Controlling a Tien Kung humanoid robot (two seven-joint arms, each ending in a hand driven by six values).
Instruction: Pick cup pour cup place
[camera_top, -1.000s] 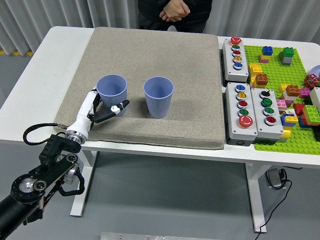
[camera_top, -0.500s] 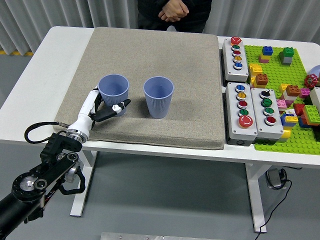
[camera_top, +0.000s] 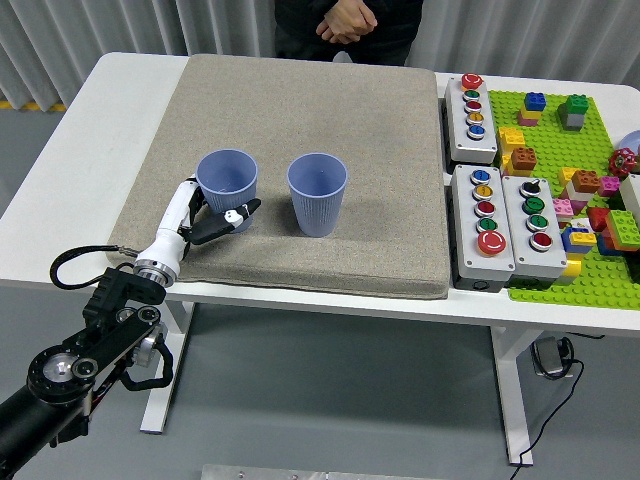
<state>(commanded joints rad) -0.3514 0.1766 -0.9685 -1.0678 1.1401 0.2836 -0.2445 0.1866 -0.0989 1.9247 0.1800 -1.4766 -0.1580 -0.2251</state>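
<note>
We see the left hand (camera_top: 205, 216) reaching in from the lower left, fingers wrapped around the base of the left cup (camera_top: 227, 186), w/ the thumb (camera_top: 240, 214) across the cup's front. So it's gripping that cup. The cup stands upright on the grey mat (camera_top: 300, 100), open end up; we can't tell if it holds anything.

The right cup (camera_top: 317, 193) is just to the right of the held cup, a small gap between them, not touching. Also upright on the mat.

Further right of the cups, past the mat's edge, we see three button boxes (camera_top: 484, 210) on the white table (camera_top: 120, 90), and beyond those a green baseplate (camera_top: 560, 150) w/ coloured building blocks (camera_top: 524, 160) scattered over it.

Behind the cups, at the table's far side, a person stands w/ hands (camera_top: 347, 20) clasped together, well away from both cups, touching nothing on the table.
</note>
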